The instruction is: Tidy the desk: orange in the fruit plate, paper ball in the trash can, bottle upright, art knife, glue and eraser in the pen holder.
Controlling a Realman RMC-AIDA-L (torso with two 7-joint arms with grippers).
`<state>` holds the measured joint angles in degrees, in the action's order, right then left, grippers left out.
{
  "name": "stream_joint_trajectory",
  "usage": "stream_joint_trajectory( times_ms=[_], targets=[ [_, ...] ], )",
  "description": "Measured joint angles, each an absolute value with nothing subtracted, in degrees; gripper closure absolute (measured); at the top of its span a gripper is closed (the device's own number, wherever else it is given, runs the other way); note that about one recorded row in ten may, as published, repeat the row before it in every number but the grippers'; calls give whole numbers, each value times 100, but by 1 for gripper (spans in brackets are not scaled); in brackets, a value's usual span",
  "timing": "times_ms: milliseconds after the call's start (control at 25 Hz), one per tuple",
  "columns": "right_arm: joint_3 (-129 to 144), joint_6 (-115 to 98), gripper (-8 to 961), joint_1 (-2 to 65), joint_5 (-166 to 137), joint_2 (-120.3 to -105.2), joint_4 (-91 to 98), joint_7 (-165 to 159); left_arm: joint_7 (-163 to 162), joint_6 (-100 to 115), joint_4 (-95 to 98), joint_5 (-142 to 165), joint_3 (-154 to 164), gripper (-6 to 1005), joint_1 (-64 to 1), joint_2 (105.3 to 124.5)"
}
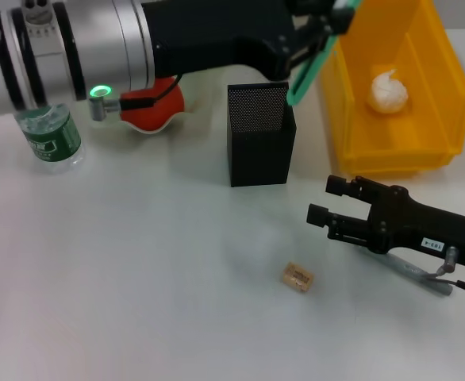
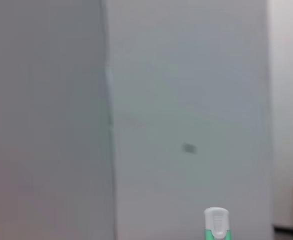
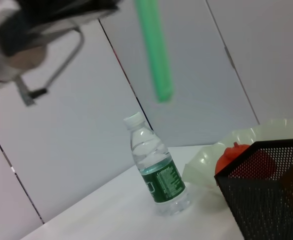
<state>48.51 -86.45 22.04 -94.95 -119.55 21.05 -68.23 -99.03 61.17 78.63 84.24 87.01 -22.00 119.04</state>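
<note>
Head view: left gripper (image 1: pixel 328 32) hangs above the black mesh pen holder (image 1: pixel 260 135), fingers clamped on the green art knife (image 1: pixel 308 71). Right gripper (image 1: pixel 321 200) rests low, fingers parted, empty, near the eraser (image 1: pixel 297 276) on the worktop (image 1: pixel 137 278).

Left wrist view: the knife's tip (image 2: pixel 216 225) shows.

Right wrist view: bottle (image 3: pixel 156 167) stands upright.

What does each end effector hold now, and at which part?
The left end effector holds a green art knife by its upper end, above the pen holder. The right end effector holds nothing.

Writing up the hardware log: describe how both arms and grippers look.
The left arm is a silver cylinder with black bands, a glowing green ring light and a black forearm. The right gripper is matte black with blocky fingers, a small white label, and a grey cable at its wrist.
</note>
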Motion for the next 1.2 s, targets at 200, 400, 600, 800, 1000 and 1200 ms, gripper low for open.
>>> stream_joint_trajectory(
  times_ms=[200,400,600,800,1000,1200],
  targets=[
    [4852,-8640,163,2233,-9492,-11960,1981,-6820,-8545,5637,6553,7069,8882,817,-2379,11914],
    [4852,-8639,163,2261,-9492,-11962,1939,-6820,-7095,5612,5236,5710,9059,817,-2660,11921],
    [4851,-8639,163,2277,-9492,-11962,1929,-6820,-6035,5656,4381,4804,9235,817,-2827,11921],
    [4851,-8639,163,2326,-9492,-11962,1908,-6820,-5029,5624,3766,4118,9579,817,-2911,11919],
    [4851,-8639,163,2413,-9492,-11962,1844,-6820,-4772,5521,3564,4015,9689,817,-2952,11917],
    [4851,-8635,163,2425,-9492,-11962,1837,-6820,-4756,5449,3513,4005,9696,818,-2959,11918]
  ],
)
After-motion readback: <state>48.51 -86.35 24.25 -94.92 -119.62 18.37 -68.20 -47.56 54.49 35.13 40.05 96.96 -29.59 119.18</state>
